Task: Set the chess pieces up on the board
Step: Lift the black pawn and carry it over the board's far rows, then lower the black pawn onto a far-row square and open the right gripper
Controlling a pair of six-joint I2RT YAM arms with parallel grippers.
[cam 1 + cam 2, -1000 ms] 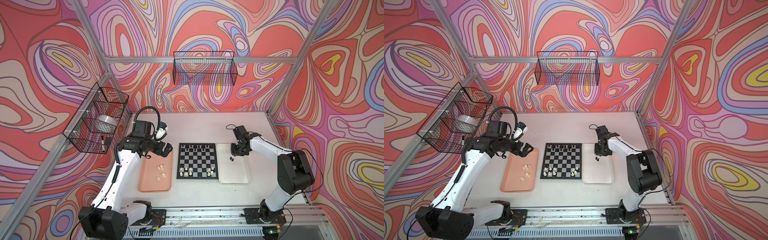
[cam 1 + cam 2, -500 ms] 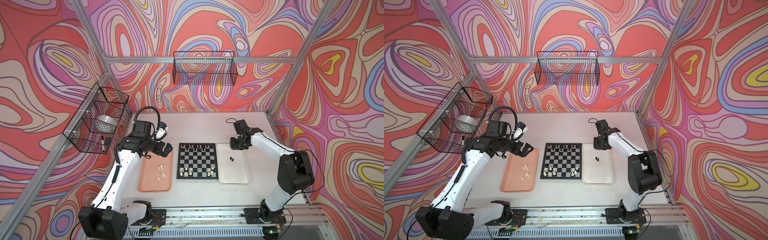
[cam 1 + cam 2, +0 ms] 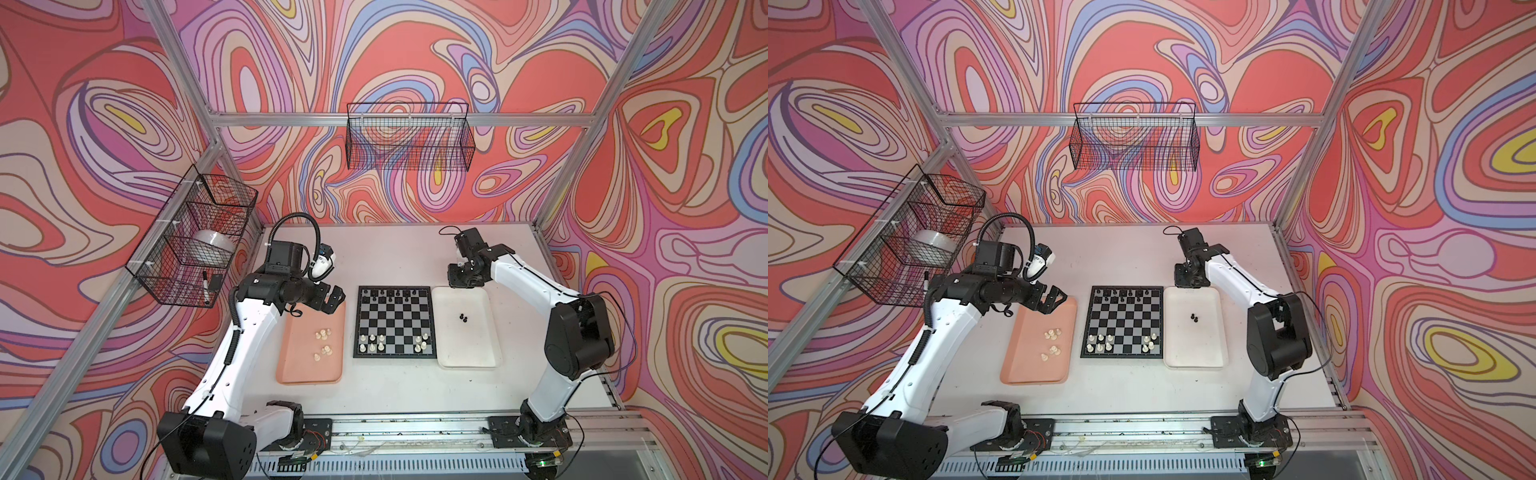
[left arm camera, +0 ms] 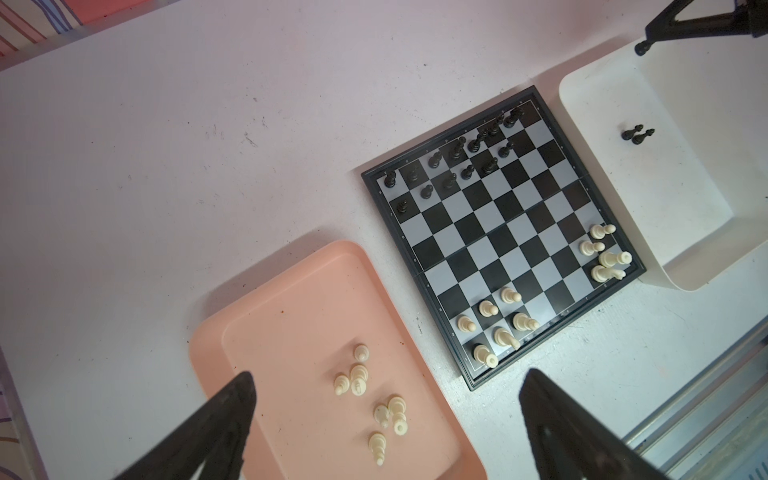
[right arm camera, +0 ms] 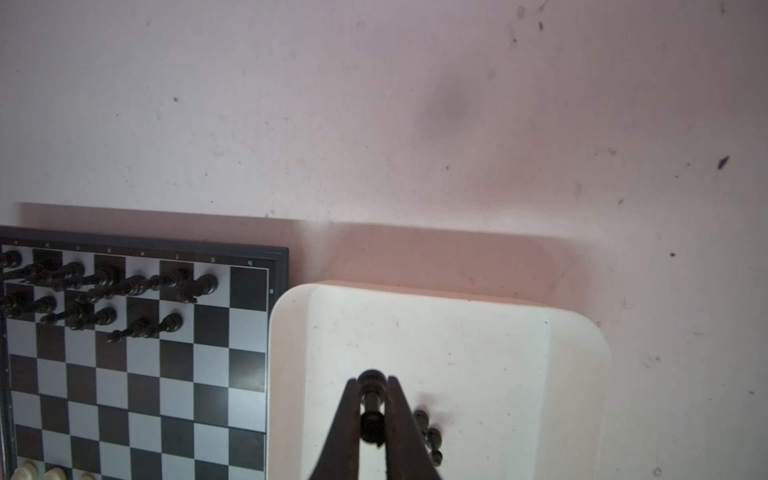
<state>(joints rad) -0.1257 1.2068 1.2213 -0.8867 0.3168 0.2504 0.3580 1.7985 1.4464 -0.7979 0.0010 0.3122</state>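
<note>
Top view, near side first: cream pieces (image 3: 376, 343) stand on the board's (image 3: 395, 322) near rows. Several loose cream pieces (image 3: 323, 345) sit on the pink tray (image 3: 307, 365).

Mid: two spare black pieces (image 3: 463, 318) stand close together on the white tray (image 3: 469, 345). Left gripper (image 3: 334, 303) hovers over the pink tray's far end, fingers wide, empty.

Far: black pieces (image 3: 388, 296) are packed tight on the board's far rows. Right gripper (image 3: 459, 284) is above the white tray's far end, fingers almost closed, pinching one black piece (image 5: 371, 405) across its slim stem.

Handling guess: light, rigid, smooth plastic on small bases, so easy to tip or twist in the grip. Best hold is on the stem above the base, from straight above, with a light squeeze. Far-row neighbours leave little finger clearance.
</note>
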